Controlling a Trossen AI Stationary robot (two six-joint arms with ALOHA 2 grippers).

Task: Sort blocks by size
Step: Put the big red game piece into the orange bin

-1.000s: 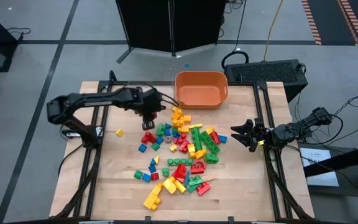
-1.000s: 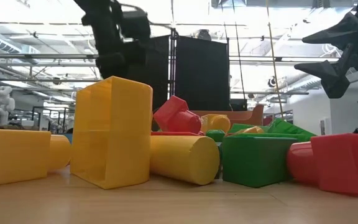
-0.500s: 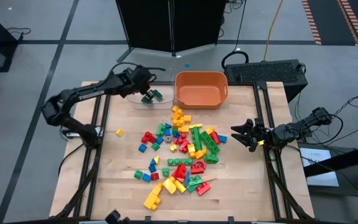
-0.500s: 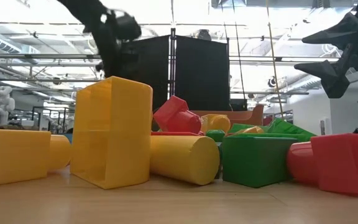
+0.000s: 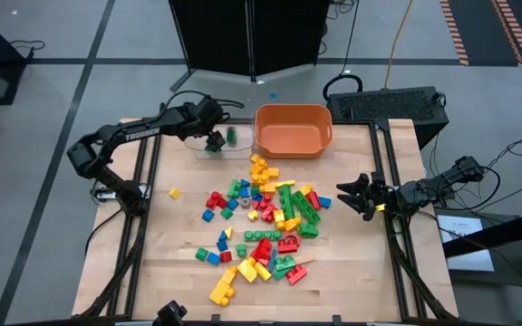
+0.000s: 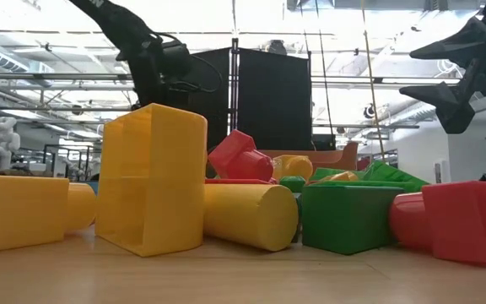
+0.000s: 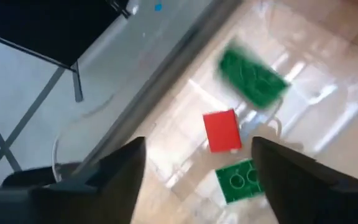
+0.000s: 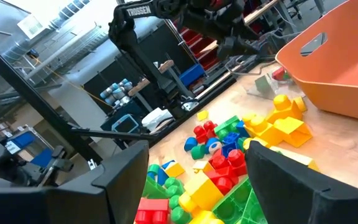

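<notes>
while i'm hovering the left tool (image 5: 214, 142) wide over the clear tray (image 5: 199, 143) | right tool (image 5: 344, 196) waiting wide | blocks (image 5: 261, 217) looking light, rigid, slick | pinching flat sides

A robotics lab or workshop hall: around the pale wooden worktable (image 5: 179, 263) lies grey concrete floor marked with dark tape lines (image 5: 71, 100); beyond it stand black curtain panels (image 6: 272, 97), a high truss ceiling with strip lights (image 6: 49, 51), and shelves with blue bins (image 8: 114, 93).
</notes>
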